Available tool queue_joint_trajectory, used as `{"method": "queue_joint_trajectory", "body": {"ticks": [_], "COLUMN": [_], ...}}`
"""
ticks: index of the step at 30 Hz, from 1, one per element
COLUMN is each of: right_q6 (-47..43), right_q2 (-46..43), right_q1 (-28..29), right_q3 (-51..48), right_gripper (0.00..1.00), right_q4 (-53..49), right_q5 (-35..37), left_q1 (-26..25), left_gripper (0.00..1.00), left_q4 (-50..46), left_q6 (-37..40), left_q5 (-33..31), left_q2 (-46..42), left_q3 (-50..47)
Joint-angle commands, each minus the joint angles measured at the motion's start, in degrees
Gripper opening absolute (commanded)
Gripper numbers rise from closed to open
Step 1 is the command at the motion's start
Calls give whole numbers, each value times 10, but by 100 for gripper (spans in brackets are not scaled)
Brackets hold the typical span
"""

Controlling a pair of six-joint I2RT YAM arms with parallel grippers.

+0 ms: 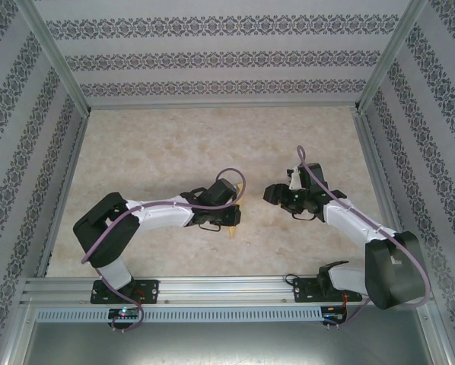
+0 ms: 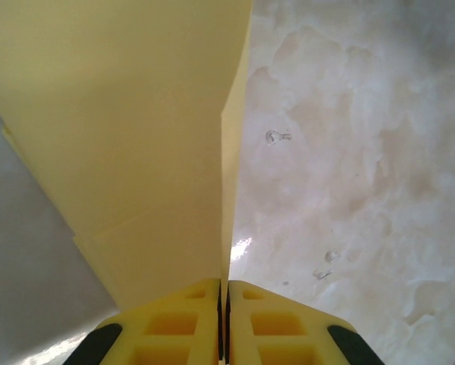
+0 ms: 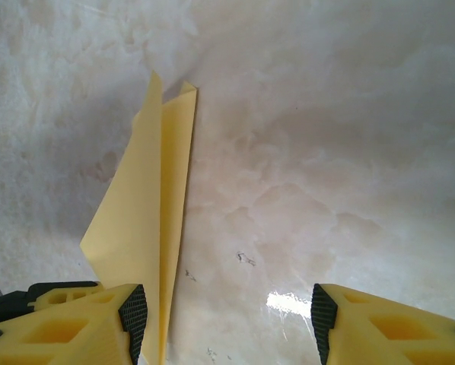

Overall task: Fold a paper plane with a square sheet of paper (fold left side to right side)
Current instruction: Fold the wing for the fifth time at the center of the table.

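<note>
pinching paper plane [image 2: 136,152], left gripper [image 2: 224,293] (right gripper [image 3: 227,304] spread nearby)

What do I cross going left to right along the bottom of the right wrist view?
Yellow finger → folded yellow paper, standing on edge right beside that finger's black pad → bare tabletop → other yellow finger.

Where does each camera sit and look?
Top external: high behind the robot, looking down at the table; left arm and right arm show.
Left wrist: on left arm, facing the table; left end effector shut on yellow paper.
Right wrist: on right arm, facing the table; right end effector open.
Both wrists see the paper.
</note>
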Motion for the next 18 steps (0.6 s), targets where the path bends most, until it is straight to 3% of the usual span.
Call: {"method": "queue_joint_trajectory", "body": {"ticks": [1,8,18], "right_q6": [12,54,90], "right_q2": [-2,36,117], "right_q1": [18,60,116], "right_q3": [-17,-38,-6], "right_gripper": [60,59,53], "right_q4": [62,165,215], "right_q5": [-12,-13,5], "left_q1": [15,34,64], "left_gripper": [12,11,10], "left_q4": [118,228,365], "left_q6": [-48,-92,-155], "left_q5": [59,93,114], "left_q2": [-9,-10,-11], "left_q3": [-30,-79,-161]}}
